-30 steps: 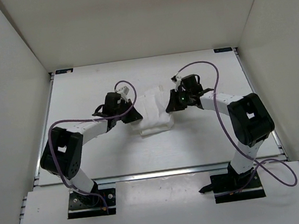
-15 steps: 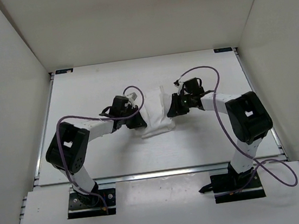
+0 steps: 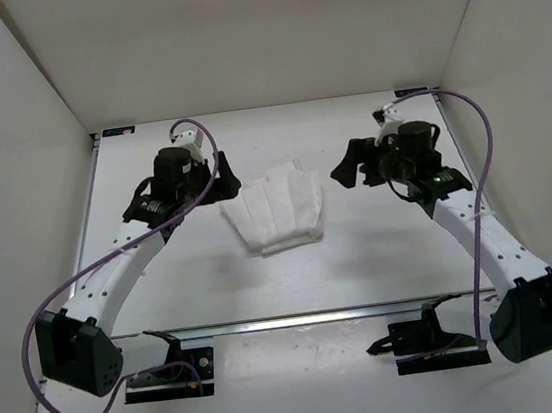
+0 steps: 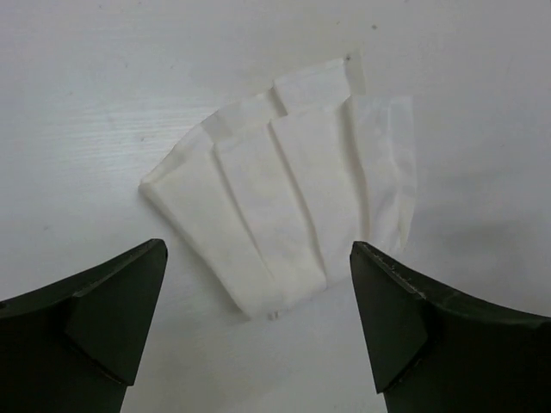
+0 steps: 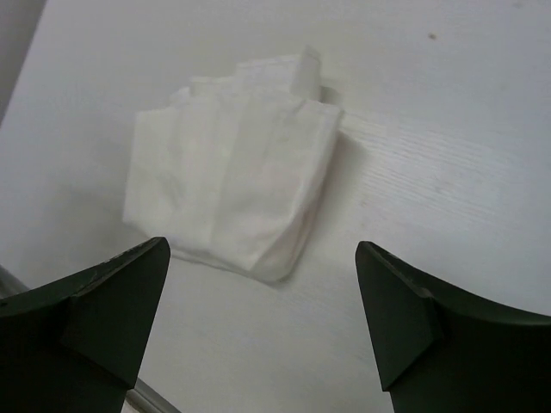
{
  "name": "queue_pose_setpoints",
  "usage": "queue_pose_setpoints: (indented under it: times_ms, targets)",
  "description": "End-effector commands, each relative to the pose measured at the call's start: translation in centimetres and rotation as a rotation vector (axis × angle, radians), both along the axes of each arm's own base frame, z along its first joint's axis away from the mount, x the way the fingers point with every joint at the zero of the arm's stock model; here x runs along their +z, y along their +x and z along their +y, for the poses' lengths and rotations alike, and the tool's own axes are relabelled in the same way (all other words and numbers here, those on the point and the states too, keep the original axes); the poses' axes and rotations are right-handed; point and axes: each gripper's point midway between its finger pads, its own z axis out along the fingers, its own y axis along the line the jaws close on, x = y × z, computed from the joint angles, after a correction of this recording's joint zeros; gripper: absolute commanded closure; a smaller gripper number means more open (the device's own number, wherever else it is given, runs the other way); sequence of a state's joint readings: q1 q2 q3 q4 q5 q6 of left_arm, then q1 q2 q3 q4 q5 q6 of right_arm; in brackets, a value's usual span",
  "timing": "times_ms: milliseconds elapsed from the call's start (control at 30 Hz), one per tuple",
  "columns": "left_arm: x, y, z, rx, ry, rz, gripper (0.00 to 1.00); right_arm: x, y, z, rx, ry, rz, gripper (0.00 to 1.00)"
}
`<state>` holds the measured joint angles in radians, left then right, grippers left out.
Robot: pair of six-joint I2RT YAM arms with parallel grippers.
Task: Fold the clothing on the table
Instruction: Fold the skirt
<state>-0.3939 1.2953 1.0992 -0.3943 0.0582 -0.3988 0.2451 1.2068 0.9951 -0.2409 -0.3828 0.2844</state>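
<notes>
Pleated clothing (image 3: pixel 274 210) lies at the middle of the table (image 3: pixel 383 254), between both arms.
Left gripper (image 4: pixel 256 254) and right gripper (image 5: pixel 262 248): jaws wide apart, holding nothing. Finger bases cut off by frame; under-layers hidden, perhaps doubled.

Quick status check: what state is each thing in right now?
clothing: folded into a layered fan, lying flat on the table, untouched.
left gripper: jaws open, empty, off the clothing.
right gripper: jaws open, empty, off the clothing.
</notes>
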Motion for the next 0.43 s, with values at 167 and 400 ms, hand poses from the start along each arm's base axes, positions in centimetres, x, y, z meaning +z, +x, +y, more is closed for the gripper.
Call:
queue_pose_setpoints:
  times_ms: [167,400]
  targets:
    - [-5.5,-8.0,5.1,0.052,0.171,0.159,0.02,-5.2,-4.5,-5.7,-0.137,-0.124,0.161,0.24]
    - [-6.4,-10.8,7.1,0.100,0.236,0.223,0.01,-7.6,-8.0,-4.2,-0.060,-0.031,0.226,0.33]
